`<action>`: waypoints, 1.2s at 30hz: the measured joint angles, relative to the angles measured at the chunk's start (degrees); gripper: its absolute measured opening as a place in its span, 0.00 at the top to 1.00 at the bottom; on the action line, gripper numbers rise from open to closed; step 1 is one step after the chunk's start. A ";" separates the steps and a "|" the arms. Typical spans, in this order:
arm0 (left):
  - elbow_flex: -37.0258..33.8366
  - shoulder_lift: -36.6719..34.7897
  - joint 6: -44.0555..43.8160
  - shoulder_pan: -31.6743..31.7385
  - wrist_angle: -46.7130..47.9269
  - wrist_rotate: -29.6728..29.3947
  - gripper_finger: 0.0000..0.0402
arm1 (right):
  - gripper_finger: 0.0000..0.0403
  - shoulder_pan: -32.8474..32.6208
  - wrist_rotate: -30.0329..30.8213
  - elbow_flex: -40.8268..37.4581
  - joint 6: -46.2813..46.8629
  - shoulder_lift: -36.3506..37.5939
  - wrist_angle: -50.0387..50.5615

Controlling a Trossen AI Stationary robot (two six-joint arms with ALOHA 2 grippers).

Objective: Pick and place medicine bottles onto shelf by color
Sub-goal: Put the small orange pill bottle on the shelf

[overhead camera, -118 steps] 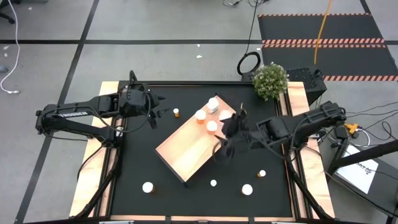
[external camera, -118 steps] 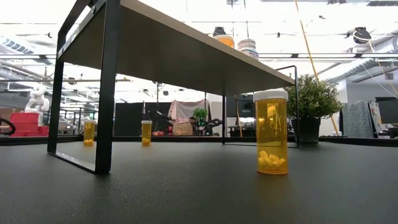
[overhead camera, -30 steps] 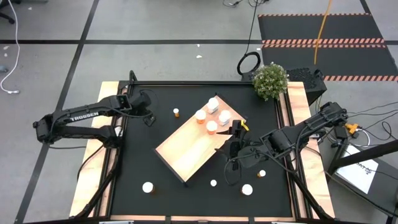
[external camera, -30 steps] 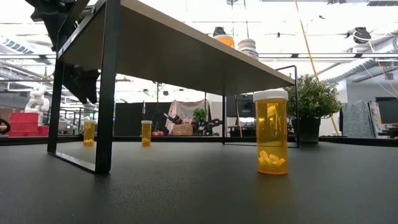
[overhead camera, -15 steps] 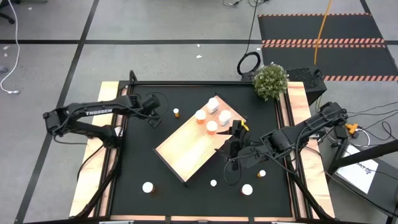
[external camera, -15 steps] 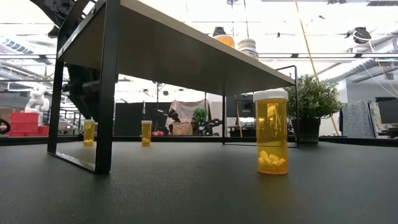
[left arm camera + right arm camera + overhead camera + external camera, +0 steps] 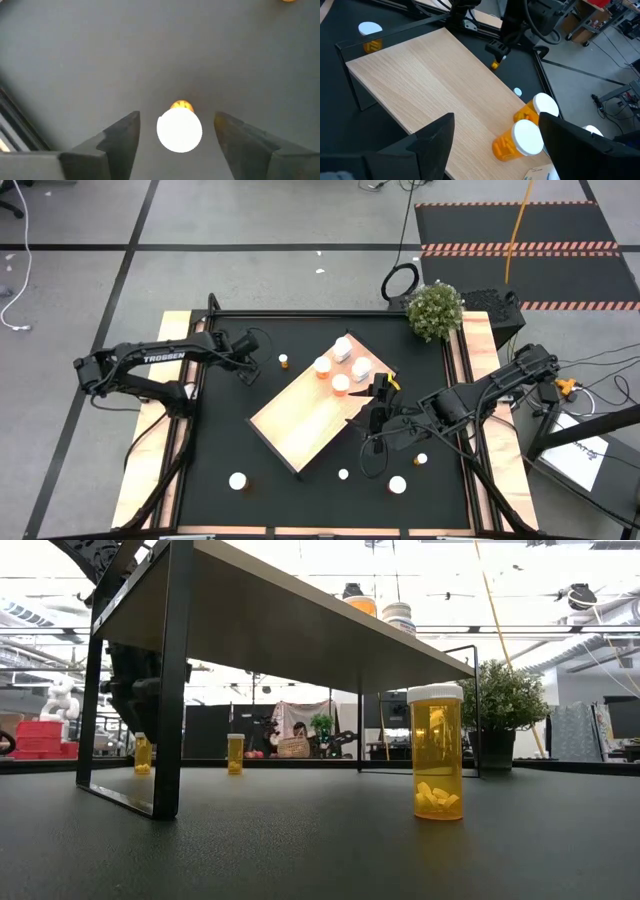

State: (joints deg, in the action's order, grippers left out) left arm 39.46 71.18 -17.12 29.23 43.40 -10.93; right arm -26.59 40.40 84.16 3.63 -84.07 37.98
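The shelf (image 7: 310, 415) is a pale wood board on dark legs, standing aslant on the black mat. Two orange bottles (image 7: 331, 375) and two white ones (image 7: 351, 357) stand on its far end. My left gripper (image 7: 176, 117) is open above an orange, white-capped bottle (image 7: 179, 131) that stands on the mat left of the shelf. Its fingers flank the cap with a gap on each side. In the low view this gripper (image 7: 135, 690) hangs over that bottle (image 7: 143, 753). My right gripper (image 7: 496, 117) is open and hovers at the shelf's right edge (image 7: 372, 402).
Another orange bottle (image 7: 283, 361) stands just right of the left gripper. Loose bottles stand on the near mat (image 7: 238, 480), (image 7: 343, 474), (image 7: 397, 484), (image 7: 421, 459). A potted plant (image 7: 435, 310) sits at the far right corner. The mat ends at wooden side rails (image 7: 150, 440).
My left gripper has moved a little toward the table's right and come down over the orange bottle left of the shelf, staying open. My right arm has drawn back from over the shelf's bottles to the shelf's right edge.
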 joint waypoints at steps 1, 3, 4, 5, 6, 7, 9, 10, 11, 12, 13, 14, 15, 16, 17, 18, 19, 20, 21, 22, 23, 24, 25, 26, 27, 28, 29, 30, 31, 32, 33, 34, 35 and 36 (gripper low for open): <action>0.00 0.00 0.15 0.00 0.00 0.29 0.40 | 0.29 0.00 0.00 0.00 0.00 0.00 0.00; 0.00 0.00 0.32 0.00 0.00 0.43 0.45 | 0.29 0.00 0.00 0.00 -0.01 0.00 0.00; 0.00 0.00 0.32 0.00 0.00 0.43 0.47 | 0.29 0.00 0.00 0.00 -0.02 0.00 0.00; 0.00 0.00 0.32 0.00 0.00 0.43 0.48 | 0.29 0.00 0.00 0.00 -0.02 0.00 0.01; 0.00 0.00 0.38 0.00 0.00 0.43 0.50 | 0.29 0.00 0.00 0.00 -0.02 0.00 0.01; 0.00 0.00 0.52 0.00 0.00 0.43 0.52 | 0.29 0.00 0.00 0.00 -0.02 0.00 0.01; 0.02 0.00 0.52 0.00 0.00 0.43 0.55 | 0.29 0.00 0.00 0.00 -0.02 0.00 0.00; 0.02 0.00 0.52 0.00 0.00 0.44 0.56 | 0.29 0.00 0.00 0.00 -0.02 0.00 0.00; 0.02 0.00 0.52 0.00 0.00 0.45 0.57 | 0.29 0.00 0.00 0.00 -0.02 0.00 0.00; 0.02 0.00 0.55 0.00 0.01 0.45 0.59 | 0.29 0.00 0.00 0.00 -0.02 0.00 0.00; 0.02 0.00 0.75 0.00 0.02 0.45 0.60 | 0.29 0.00 0.00 0.00 -0.02 0.00 0.00; 0.02 0.00 1.00 0.00 0.02 0.45 0.61 | 0.29 0.00 0.00 0.00 -0.02 0.00 0.00; 0.02 0.00 1.20 0.00 0.03 0.46 0.62 | 0.29 0.00 0.00 0.00 -0.02 0.00 0.00; 0.02 0.00 1.47 0.00 0.04 0.48 0.63 | 0.29 0.00 0.00 0.00 -0.02 0.00 0.00; 0.02 -0.01 1.50 0.00 0.04 0.48 0.64 | 0.29 0.00 0.00 0.00 -0.02 0.00 0.01; 0.02 -0.02 1.53 0.00 0.05 0.48 0.65 | 0.29 0.00 0.00 0.00 -0.02 0.00 0.02; 0.02 0.00 1.55 0.00 0.07 0.48 0.66 | 0.29 0.00 0.00 0.00 0.01 0.00 0.00; 0.02 -0.02 1.59 0.00 0.07 0.48 0.67 | 0.29 0.00 0.00 0.00 0.05 0.00 0.00; 0.02 -0.02 1.70 0.00 0.07 0.48 0.67 | 0.29 0.00 0.00 0.00 0.05 0.00 0.01; 0.02 -0.02 1.89 0.00 0.07 0.48 0.68 | 0.29 0.00 0.00 0.00 0.05 0.00 0.00; 0.02 -0.02 2.01 0.00 0.07 0.48 0.69 | 0.29 0.00 0.00 0.00 0.07 0.00 0.02; 0.04 -0.02 2.02 0.00 0.08 0.48 0.69 | 0.29 0.00 0.00 0.00 0.09 0.00 0.01; 0.11 -0.02 2.02 0.00 0.17 0.50 0.69 | 0.29 0.00 -0.01 0.00 0.09 0.00 0.00; 0.30 -0.02 2.04 0.00 0.49 0.50 0.69 | 0.29 0.00 -0.02 0.00 0.10 0.00 0.00; 0.66 -0.02 2.08 0.00 1.01 0.52 0.68 | 0.29 0.00 0.00 0.00 0.12 0.00 0.02; 1.16 -0.02 2.08 0.00 1.76 0.53 0.68 | 0.29 0.00 0.00 0.00 0.12 0.00 0.01; 1.70 -0.02 2.04 0.00 2.53 0.55 0.68 | 0.29 0.00 0.00 0.00 0.12 0.00 0.00; 2.34 -0.02 1.94 -0.04 3.46 0.56 0.68 | 0.29 0.00 0.00 0.00 0.12 0.00 0.00; 2.94 -0.02 1.81 -0.18 4.52 0.57 0.68 | 0.29 0.00 0.00 0.00 0.12 0.00 0.02; 3.63 -0.02 1.66 -0.39 5.67 0.59 0.68 | 0.29 0.00 0.00 0.00 0.12 -0.01 0.02; 4.48 -0.02 1.57 -0.73 6.87 0.60 0.68 | 0.29 0.00 -0.01 0.00 0.12 -0.01 0.02; 5.42 -0.02 1.57 -1.20 7.93 0.60 0.68 | 0.29 0.00 0.00 0.00 0.13 -0.01 0.02; 6.42 -0.02 1.57 -1.70 8.95 0.61 0.68 | 0.29 0.00 0.00 0.00 0.14 -0.02 0.02; 7.53 -0.02 1.57 -2.32 10.09 0.61 0.68 | 0.29 0.00 0.00 0.00 0.14 -0.02 0.02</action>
State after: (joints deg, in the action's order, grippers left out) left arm 47.00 71.16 -15.55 26.91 53.49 -10.33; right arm -26.59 40.40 84.16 3.77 -84.09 38.00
